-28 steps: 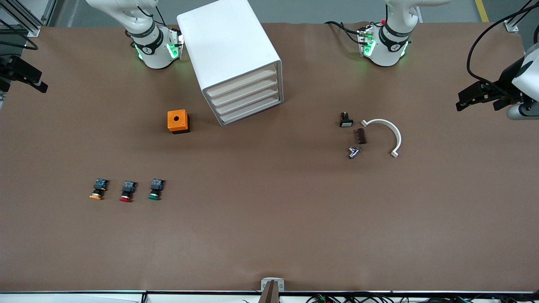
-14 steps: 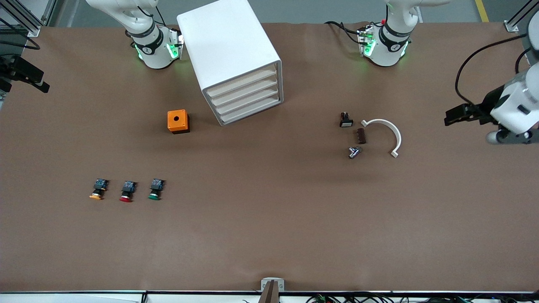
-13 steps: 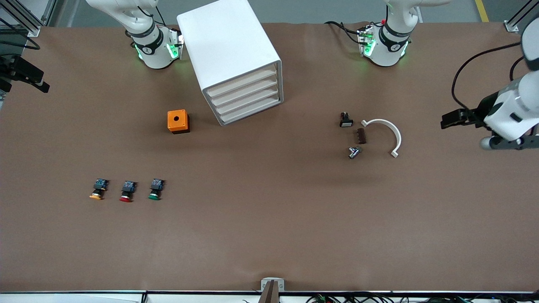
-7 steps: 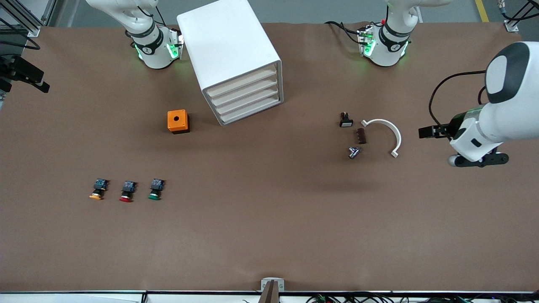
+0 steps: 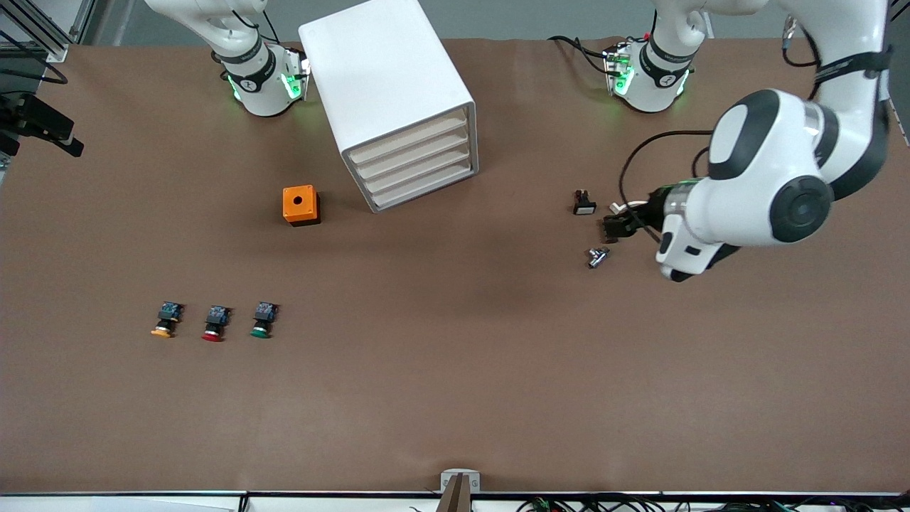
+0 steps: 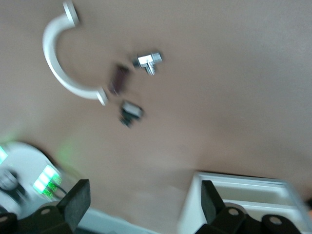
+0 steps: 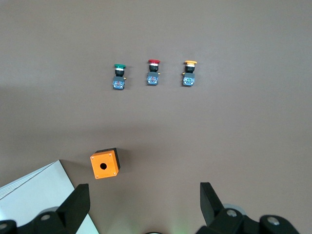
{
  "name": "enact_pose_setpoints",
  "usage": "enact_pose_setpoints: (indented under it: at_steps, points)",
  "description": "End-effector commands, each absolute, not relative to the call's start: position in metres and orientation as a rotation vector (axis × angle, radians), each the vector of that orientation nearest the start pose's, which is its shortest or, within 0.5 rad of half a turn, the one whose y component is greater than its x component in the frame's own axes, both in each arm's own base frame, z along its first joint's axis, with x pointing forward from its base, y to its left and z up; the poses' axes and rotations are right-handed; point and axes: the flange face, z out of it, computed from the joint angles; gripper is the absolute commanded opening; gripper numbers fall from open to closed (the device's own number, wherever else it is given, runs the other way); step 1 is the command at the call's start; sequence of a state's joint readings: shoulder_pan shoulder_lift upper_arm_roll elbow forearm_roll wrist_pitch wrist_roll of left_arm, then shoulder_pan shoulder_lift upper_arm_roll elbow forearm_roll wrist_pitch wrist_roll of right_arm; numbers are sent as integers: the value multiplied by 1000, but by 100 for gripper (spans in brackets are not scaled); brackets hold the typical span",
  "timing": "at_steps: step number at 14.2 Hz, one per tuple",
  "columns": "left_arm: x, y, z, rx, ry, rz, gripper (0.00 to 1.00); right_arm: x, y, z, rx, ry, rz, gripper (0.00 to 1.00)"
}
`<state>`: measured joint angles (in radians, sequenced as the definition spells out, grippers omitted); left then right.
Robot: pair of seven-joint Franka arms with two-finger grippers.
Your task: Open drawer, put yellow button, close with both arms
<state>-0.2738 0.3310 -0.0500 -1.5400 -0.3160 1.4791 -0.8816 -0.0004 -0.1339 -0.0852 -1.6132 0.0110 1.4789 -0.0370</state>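
Observation:
The yellow button lies on the table toward the right arm's end, at the end of a row with a red button and a green button. It also shows in the right wrist view. The white drawer cabinet stands between the arm bases with all its drawers shut, and it shows in the left wrist view. My left gripper is open and empty over the small parts. My right gripper is open and empty, waiting over the table's edge at the right arm's end.
An orange box with a hole in its top sits beside the cabinet. Under the left arm lie a black switch, a brown block, a metal piece and a white arc.
The left arm has swung in from the left arm's end of the table, and its gripper is now over the small parts. The right arm has barely moved.

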Motion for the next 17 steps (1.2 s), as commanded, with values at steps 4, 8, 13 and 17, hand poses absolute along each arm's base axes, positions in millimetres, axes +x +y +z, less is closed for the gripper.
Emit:
enact_pose_setpoints:
  at_steps: [4,8,13,17]
  points:
    - [573,-330,402,-2545,-1417,1034,100,506,-52,662,-3137,80,19,100]
    - [562,-372,355,-2125,-1683,1229,100,519,-56,643,-3139,-21,58,100]
    - [525,-420,327,-1613,-1735,1387,100,575,-65,563,-3132,-12,236,100]
    - [504,-451,301,-1402,-1719,1429,96,591,-81,542,-3166,17,162,100]
